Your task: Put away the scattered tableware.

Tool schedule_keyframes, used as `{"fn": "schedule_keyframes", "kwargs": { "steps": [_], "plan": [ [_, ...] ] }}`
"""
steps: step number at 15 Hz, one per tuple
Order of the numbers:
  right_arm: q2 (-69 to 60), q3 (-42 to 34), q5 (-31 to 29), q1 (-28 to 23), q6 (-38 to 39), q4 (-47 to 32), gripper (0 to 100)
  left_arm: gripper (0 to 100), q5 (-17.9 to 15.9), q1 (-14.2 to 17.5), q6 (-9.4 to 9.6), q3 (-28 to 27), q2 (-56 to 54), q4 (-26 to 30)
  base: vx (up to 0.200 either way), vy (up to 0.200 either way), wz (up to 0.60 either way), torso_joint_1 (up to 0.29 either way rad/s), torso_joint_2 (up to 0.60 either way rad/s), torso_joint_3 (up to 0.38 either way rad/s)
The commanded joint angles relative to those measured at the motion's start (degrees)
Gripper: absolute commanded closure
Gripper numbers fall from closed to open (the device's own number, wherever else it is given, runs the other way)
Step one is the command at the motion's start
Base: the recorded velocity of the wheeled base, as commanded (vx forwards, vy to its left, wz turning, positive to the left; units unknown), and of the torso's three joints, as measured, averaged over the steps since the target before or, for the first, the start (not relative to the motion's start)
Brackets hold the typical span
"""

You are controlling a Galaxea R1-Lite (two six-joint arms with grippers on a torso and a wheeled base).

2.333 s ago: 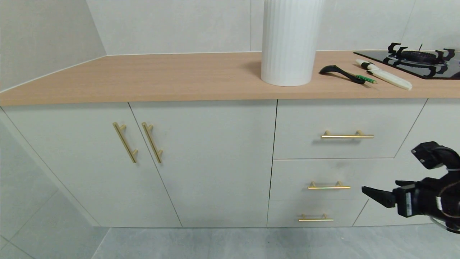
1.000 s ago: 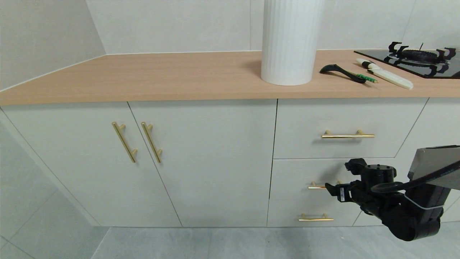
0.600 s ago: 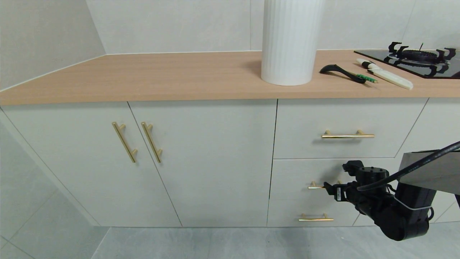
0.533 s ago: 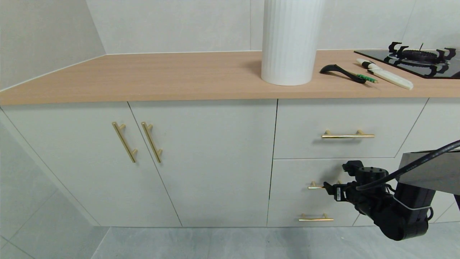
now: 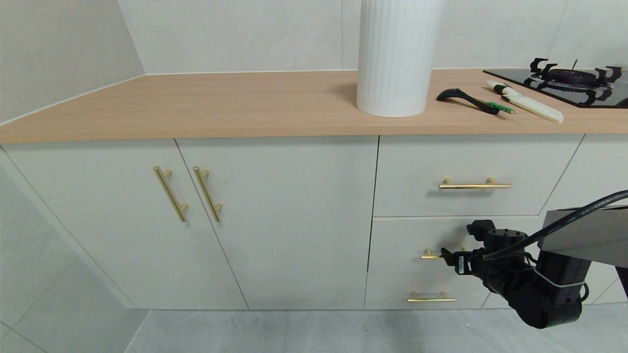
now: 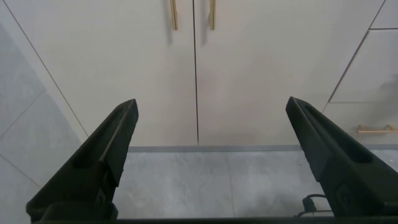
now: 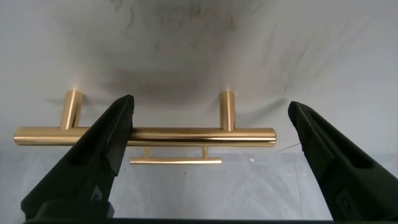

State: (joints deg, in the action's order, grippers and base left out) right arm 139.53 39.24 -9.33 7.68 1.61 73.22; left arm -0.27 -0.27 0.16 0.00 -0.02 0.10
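Observation:
On the wooden counter lie a black ladle, a small green-handled utensil and a white knife, right of a tall white ribbed container. My right gripper is low, at the gold handle of the middle drawer. In the right wrist view this handle lies across between the open fingers of the right gripper, the left one of which is against it. My left gripper is open and holds nothing, facing the cupboard doors near the floor.
A gas hob is at the counter's far right. The top drawer handle and bottom drawer handle are above and below the right gripper. Two cupboard door handles are to the left. Grey tiled floor below.
My right arm has swung in from the far right to the middle drawer handle, then crept slightly closer to it. The items on the counter have not moved.

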Motion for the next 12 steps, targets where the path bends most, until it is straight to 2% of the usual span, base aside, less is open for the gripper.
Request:
{"fn": "schedule_keyframes", "kwargs": {
  "steps": [1, 8, 12],
  "plan": [
    [0.21, -0.13, 0.01, -0.03, -0.12, -0.79, 0, 0, 0.00, 0.00, 0.02, 0.00, 0.02, -0.01, 0.000, 0.000, 0.00, 0.000, 0.00, 0.000],
    [-2.07, -1.45, 0.01, -0.03, -0.20, -3.08, 0, 0, 0.00, 0.00, 0.02, 0.00, 0.02, -0.01, 0.000, 0.000, 0.00, 0.000, 0.00, 0.000],
    [-19.56, -5.05, 1.15, 0.14, -0.29, -20.66, 0, 0, 0.00, 0.00, 0.02, 0.00, 0.02, -0.01, 0.000, 0.000, 0.00, 0.000, 0.00, 0.000]
  ]
}}
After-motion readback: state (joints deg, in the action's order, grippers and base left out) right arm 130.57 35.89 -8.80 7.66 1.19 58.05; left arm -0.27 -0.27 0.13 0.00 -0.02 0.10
